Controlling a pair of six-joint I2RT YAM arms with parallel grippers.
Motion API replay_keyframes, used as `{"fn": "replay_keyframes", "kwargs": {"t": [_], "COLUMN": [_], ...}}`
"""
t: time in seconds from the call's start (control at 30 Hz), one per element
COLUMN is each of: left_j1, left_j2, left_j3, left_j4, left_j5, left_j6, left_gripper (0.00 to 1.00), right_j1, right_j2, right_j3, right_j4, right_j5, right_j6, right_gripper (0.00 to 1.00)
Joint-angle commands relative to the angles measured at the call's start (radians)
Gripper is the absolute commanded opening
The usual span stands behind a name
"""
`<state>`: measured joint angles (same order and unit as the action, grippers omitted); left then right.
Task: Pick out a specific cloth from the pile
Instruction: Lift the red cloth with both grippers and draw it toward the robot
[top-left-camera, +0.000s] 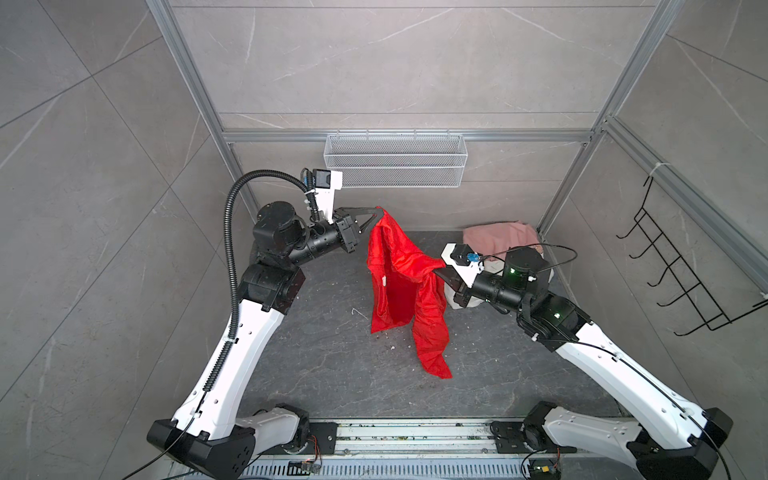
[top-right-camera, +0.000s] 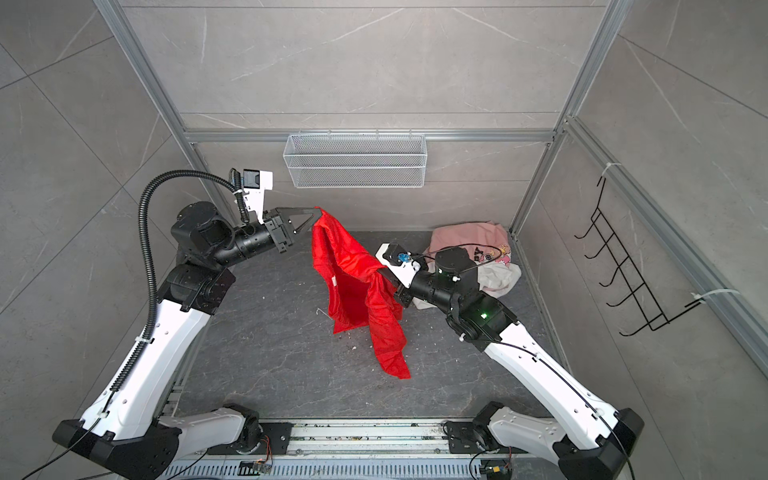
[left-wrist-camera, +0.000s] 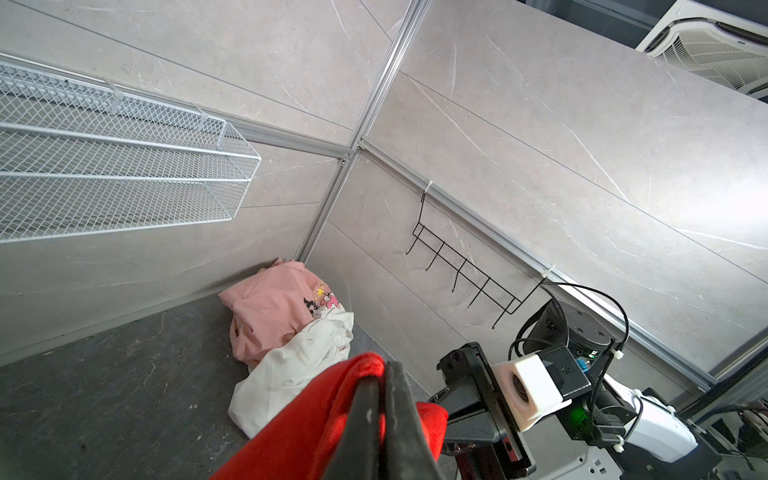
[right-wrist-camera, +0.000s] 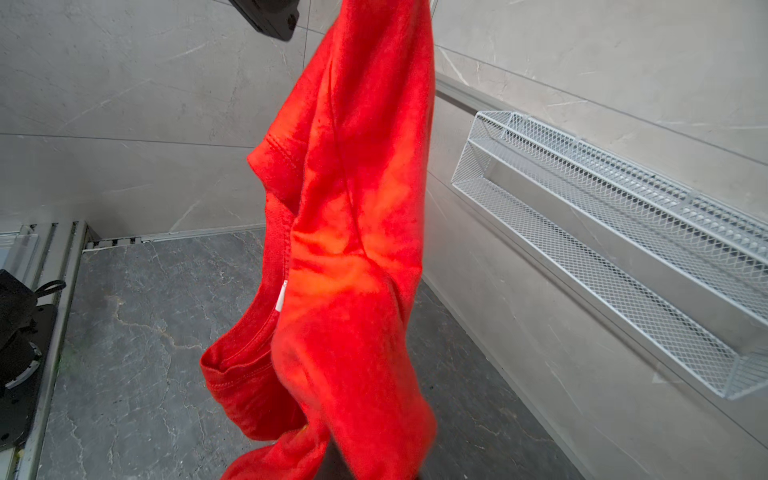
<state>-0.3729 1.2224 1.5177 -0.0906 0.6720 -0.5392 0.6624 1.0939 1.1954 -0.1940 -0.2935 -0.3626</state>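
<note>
STEP: cloth (top-left-camera: 399, 270) hangs clear of far-right pile (top-left-camera: 498, 235) | left pincer (top-left-camera: 378, 212), right pincer (top-left-camera: 438, 272) both clamped on it | NEXT: likely lay it down apart

No legible text, brand, number or sign anywhere. Small white tag (right-wrist-camera: 280, 296) sewn at the inner seam of the red cloth (right-wrist-camera: 353, 249): blank or too small to read, likewise in both top views. Cartoon prints (left-wrist-camera: 322, 297) on the pale pink garment (left-wrist-camera: 266, 307): small figures and a star only, no letters made out.
</note>
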Motion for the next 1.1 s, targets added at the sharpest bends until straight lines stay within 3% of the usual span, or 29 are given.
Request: {"fn": "replay_keyframes", "kwargs": {"t": [0.0, 0.4, 0.7, 1.07], "left_j1": [-0.024, -0.138, -0.144, -0.144], "left_j2": [-0.05, -0.077, -0.099, -0.136], "left_j3": [-0.002, -0.008, -0.063, -0.159], "left_j4": [0.02, -0.031, -0.056, -0.131], "left_j5": [-0.033, -0.093, -0.111, -0.161], "left_j6": [-0.018, 0.005, 0.012, 0.039], "left_gripper": [0.0, 0.0, 0.0, 0.0], "right_j1": [0.011, 0.017, 0.017, 0.019], "right_j2": [-0.057, -0.197, -0.255, -0.232], "right_j3": [0.021, 0.004, -0.046, -0.126], "right_j4": [-0.034, -0.155, -0.2, -0.164], "right_j5": [0.045, 0.109, 0.142, 0.088], "right_j6": [-0.01, 0.018, 0.051, 0.125], "right_gripper": [0.0, 0.0, 0.0, 0.0]}}
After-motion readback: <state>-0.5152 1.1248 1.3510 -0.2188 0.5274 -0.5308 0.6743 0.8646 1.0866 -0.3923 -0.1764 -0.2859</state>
